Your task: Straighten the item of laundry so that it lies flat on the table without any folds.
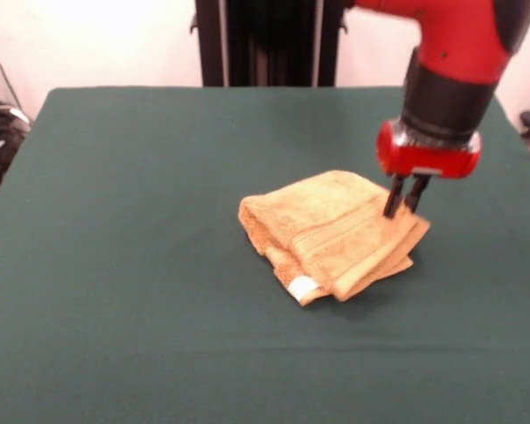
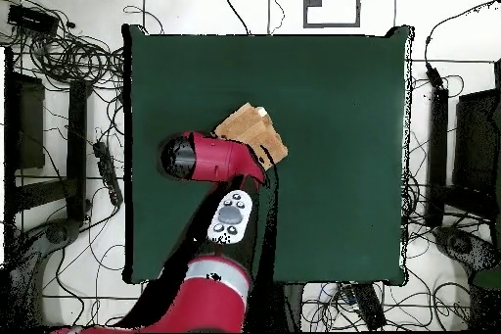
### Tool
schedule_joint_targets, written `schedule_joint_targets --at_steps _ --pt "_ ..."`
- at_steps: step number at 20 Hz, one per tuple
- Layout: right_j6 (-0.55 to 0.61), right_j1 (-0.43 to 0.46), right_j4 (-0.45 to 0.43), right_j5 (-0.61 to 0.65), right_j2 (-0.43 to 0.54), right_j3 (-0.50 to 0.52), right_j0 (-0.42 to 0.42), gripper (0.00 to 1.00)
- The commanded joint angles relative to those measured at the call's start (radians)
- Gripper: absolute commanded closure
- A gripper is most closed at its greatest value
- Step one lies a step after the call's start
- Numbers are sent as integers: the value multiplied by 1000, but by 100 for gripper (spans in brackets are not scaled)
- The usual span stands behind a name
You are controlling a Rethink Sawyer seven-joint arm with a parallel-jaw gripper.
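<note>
The orange-tan towel (image 1: 329, 231) lies folded over in several layers right of the middle of the dark green table (image 1: 115, 265). A small white tag (image 1: 302, 286) shows at its near corner. My gripper (image 1: 404, 209) comes down from the red arm onto the towel's right corner, with its two dark fingers close together and pinching the top layer there. In the overhead view the towel (image 2: 254, 132) pokes out from beside the red arm (image 2: 210, 157), which hides the gripper. The table (image 2: 342, 105) shows there too.
The black pedestal (image 1: 269, 40) stands behind the table's far edge. Cables and equipment (image 1: 0, 124) lie on the floor beside the table. Green cloth stretches wide on every side of the towel.
</note>
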Motion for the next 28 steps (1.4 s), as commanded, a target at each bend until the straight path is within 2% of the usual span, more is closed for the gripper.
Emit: schedule_joint_targets --at_steps 1,3,5,10,16,20,28 --pt "327 -189 60 271 -40 61 81 100" --pt "322 -214 41 334 -65 48 89 100" --pt "327 -235 37 340 -69 65 91 100" --pt "360 -276 42 309 -79 123 109 100" --pt "368 -259 60 258 -57 132 96 100" --pt "366 -300 59 281 -76 150 103 100" --pt "339 -360 75 210 -63 250 83 100"
